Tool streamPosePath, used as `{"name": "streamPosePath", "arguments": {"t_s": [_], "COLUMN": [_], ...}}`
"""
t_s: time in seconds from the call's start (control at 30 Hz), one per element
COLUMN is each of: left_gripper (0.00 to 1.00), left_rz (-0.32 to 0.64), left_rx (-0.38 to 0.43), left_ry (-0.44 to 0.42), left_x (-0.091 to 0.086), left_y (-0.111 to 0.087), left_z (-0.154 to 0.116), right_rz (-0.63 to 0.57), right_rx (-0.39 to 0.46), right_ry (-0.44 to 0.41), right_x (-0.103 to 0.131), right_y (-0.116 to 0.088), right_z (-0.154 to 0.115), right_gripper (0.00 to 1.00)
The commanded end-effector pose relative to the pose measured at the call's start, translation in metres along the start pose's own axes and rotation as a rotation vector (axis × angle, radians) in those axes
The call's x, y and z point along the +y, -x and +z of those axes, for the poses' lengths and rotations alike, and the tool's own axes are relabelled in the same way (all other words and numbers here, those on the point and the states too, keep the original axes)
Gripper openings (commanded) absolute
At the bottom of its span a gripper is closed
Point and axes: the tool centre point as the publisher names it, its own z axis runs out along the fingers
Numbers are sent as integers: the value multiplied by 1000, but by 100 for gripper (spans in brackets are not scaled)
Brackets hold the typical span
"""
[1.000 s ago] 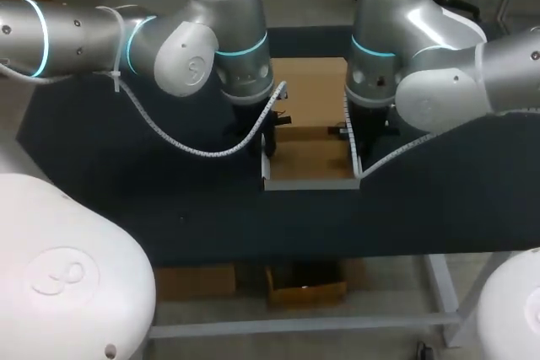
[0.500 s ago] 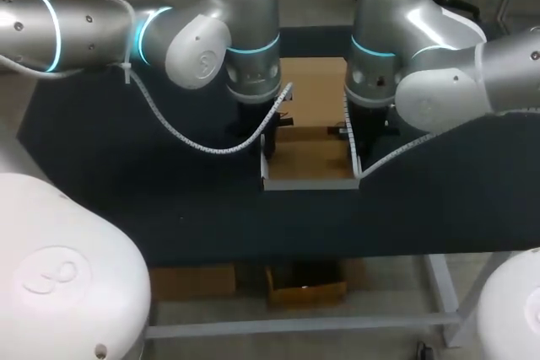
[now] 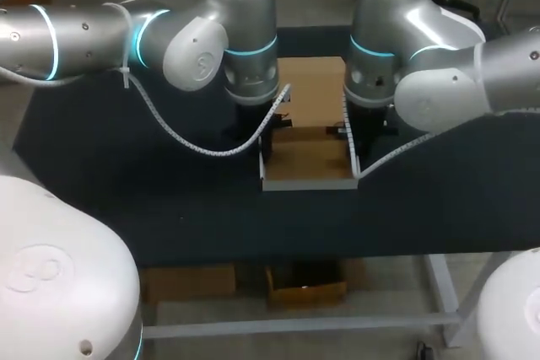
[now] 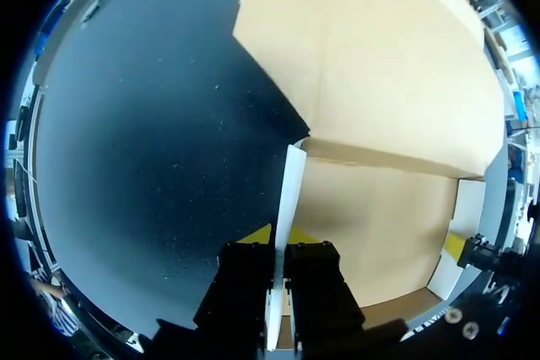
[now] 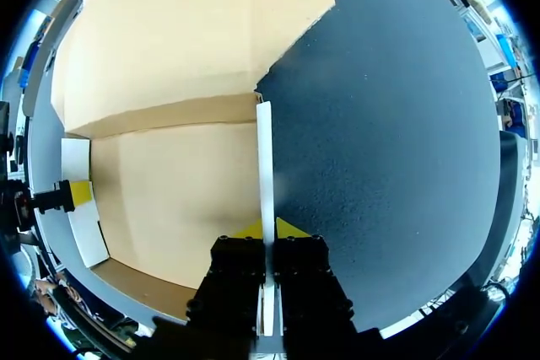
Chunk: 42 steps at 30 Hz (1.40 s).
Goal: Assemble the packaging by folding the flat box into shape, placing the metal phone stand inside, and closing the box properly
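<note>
Box (image 3: 308,158) sits at the middle of the dark table (image 3: 169,200), half formed. From the head view much of it is covered: the left arm (image 3: 245,48) and right arm (image 3: 388,40) stand over its two sides, so the fingers cannot be made out from up there. Nearest us, the low white front wall (image 3: 308,183) is up, with a broad strip of dark table between it and the near edge.

Over to the wrists now. The left gripper (image 4: 277,238) is pinching the left side wall (image 4: 287,200), the thin white panel upright between both fingers, a yellow tip showing either side of it. Same story opposite: the right gripper (image 5: 268,229) is clamped onto the right side wall (image 5: 265,166) from both sides. On both grippers the black finger bodies run out of view at the rim.

Between the two walls the brown floor of the box shows. Beyond the fold, the lid flap (image 3: 314,90) lies flat, stretching away toward the table's far edge. Outside each wall there is dark mat, matte and lightly speckled, running wide on the left arm's side and on the right's.
</note>
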Motion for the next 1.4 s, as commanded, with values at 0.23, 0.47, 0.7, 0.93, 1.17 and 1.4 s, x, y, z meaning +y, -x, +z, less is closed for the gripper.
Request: {"name": "streamPosePath", "arguments": {"t_s": [0.23,0.47,0.7,0.93,1.17,1.4], "left_gripper": [0,0,0,0,0,0], "left_rz": [7,19,39,71,90,91], "left_rx": [-3,-6,-11,-26,-51,-66], "left_ry": [-12,-34,-55,-60,-62,-67], "left_x": [3,4,3,2,-1,-2], "left_y": [11,14,16,21,28,35], "left_z": [1,-1,-2,-1,-1,-2], "right_rz": [-7,-71,-133,-237,-452,-613], "right_rx": [-2,44,94,147,256,308], "right_ry": [10,85,157,235,353,437], "right_x": [0,-3,-9,-14,-20,-25], "right_y": [3,-1,1,5,19,35], "right_z": [-3,-25,-46,-65,-83,-99], "right_gripper": [29,82,100,100,100,100]}}
